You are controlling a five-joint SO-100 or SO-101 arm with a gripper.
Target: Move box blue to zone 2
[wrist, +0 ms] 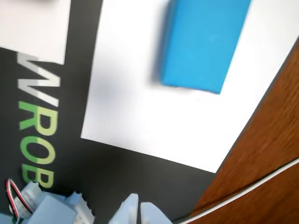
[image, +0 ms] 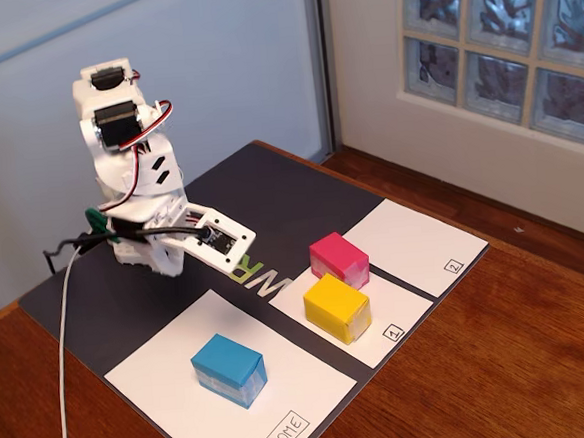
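Observation:
The blue box (image: 228, 370) stands on the white sheet marked "Home" (image: 174, 388) at the front of the fixed view. In the wrist view the blue box (wrist: 203, 42) lies at the top, on that same sheet (wrist: 154, 116). Zone 2 (image: 413, 236) is the bare white sheet at the right, with a boxed "2" in its corner. My gripper (image: 236, 245) hangs over the dark mat, behind the Home sheet and well apart from the box. In the wrist view the gripper (wrist: 139, 205) pokes in at the bottom edge, its fingertips together with nothing between them.
A pink box (image: 338, 260) and a yellow box (image: 336, 308) stand on the sheet marked "1" (image: 390, 327), between Home and zone 2. All sheets lie on a dark mat (image: 270, 195) on a wooden table (image: 503, 365). A white cable (image: 65, 345) runs down at the left.

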